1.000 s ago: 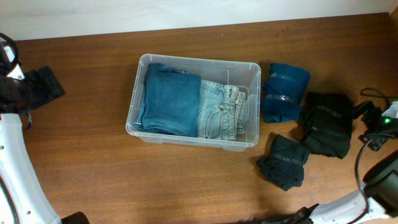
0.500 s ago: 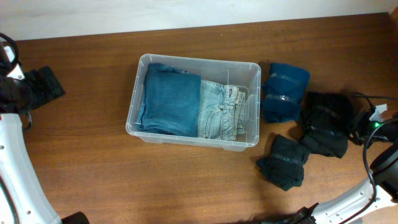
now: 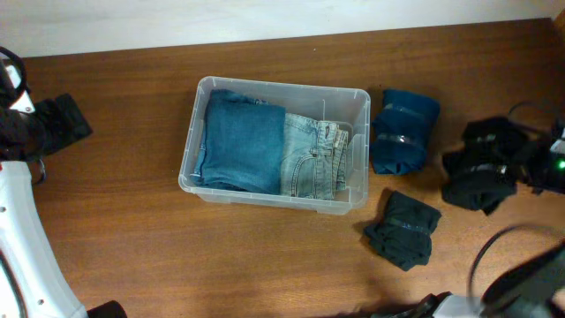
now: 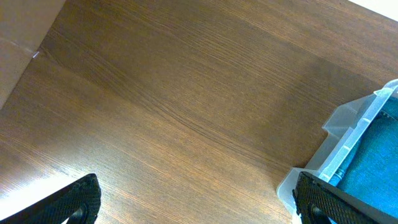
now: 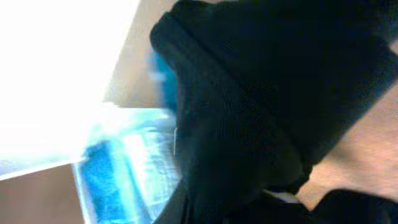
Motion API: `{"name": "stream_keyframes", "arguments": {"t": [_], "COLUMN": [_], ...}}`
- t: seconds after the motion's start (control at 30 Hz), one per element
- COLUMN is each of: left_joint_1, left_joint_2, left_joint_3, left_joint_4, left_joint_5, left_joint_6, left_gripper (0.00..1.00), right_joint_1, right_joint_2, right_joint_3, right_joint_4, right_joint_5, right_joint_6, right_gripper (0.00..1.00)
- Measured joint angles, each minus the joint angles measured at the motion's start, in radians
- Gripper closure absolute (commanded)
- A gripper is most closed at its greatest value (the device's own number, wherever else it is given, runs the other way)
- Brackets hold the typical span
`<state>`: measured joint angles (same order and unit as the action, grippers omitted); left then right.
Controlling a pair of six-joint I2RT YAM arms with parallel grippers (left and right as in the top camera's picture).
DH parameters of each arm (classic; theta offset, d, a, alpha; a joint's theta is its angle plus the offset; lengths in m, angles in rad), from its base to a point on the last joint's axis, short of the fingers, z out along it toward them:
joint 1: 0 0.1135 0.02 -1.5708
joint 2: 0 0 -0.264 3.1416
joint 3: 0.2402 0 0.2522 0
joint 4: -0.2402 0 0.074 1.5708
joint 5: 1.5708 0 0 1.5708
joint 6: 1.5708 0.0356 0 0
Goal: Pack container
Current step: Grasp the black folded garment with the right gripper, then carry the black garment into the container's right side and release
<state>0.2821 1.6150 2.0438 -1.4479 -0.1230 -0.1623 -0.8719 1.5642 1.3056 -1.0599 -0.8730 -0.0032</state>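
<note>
The clear plastic container stands mid-table, holding folded dark blue jeans on the left and light blue jeans on the right. At the right edge my right gripper is shut on a bunched black garment, which fills the right wrist view and hides the fingers. The container shows blurred behind it. My left gripper hangs far left, open over bare wood, with the container's corner to its right.
A folded teal garment lies just right of the container. A dark folded garment sits nearer the front. Cables trail at the right edge. The wooden table runs wide to the left and front.
My right gripper shut on the black garment and pulled it to the right, bunching it up. The left arm and the container stayed still.
</note>
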Motion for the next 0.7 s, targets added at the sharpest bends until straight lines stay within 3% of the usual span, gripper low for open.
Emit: {"name": "stream_keyframes", "arguments": {"t": [0.17,0.33,0.5,0.7], "left_joint_1": [0.000,0.000,0.000,0.000], "left_joint_2": [0.000,0.000,0.000,0.000], "left_joint_3": [0.000,0.000,0.000,0.000], "left_joint_4": [0.000,0.000,0.000,0.000], "left_joint_5": [0.000,0.000,0.000,0.000], "left_joint_6": [0.000,0.000,0.000,0.000], "left_gripper": [0.00,0.00,0.00,0.00], "right_joint_1": [0.138,0.335,0.587,0.880], "right_joint_2": [-0.264,-0.408,-0.429,-0.359], "right_joint_3": [0.000,0.000,0.000,0.000], "right_joint_4": [0.013,0.155,0.372,0.488], "right_joint_5": [-0.081,-0.120,-0.118,-0.010], "right_joint_6": [0.077,0.231,0.423,0.579], "right_gripper": [0.96,0.96,0.96,0.96]}}
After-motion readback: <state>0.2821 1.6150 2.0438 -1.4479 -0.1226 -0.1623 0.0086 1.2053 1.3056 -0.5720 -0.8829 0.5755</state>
